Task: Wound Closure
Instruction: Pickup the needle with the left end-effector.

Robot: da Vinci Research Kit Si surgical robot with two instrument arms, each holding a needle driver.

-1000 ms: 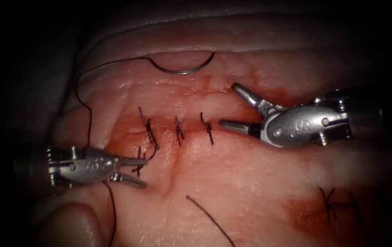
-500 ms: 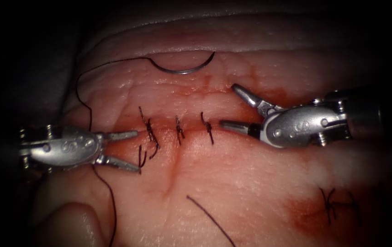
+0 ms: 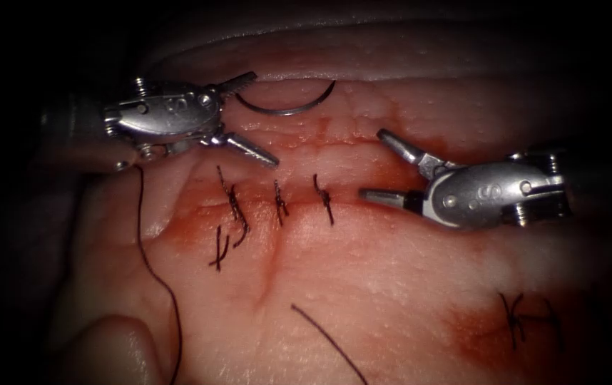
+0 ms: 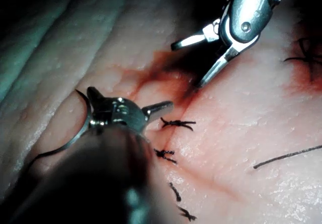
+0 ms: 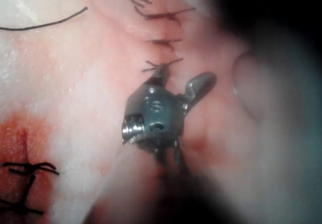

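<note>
Endoscope: L pincer (image 3: pixel 250 117) spread, grasping nothing, its tips either side of the curved needle's (image 3: pixel 284 108) left end; needle lies free on the tissue (image 3: pixel 391 285), not in it. Thread (image 3: pixel 155 274) trails down below L pincer. R pincer (image 3: pixel 379 165) spread, empty, just right of the stitches (image 3: pixel 277 201) along the cut (image 3: pixel 270 192).

L wrist: L pincer (image 4: pixel 128 105) spread, needle (image 4: pixel 80 131) against its far finger.

R wrist: R pincer (image 5: pixel 183 83) spread, stitches (image 5: pixel 162 43) just beyond it.

A separate knot (image 3: pixel 520 319) of dark thread sits in a red stain (image 3: pixel 477 329), well right of the cut (image 3: pixel 277 194); a loose strand (image 3: pixel 324 341) lies apart on pale tissue (image 3: pixel 391 285).
</note>
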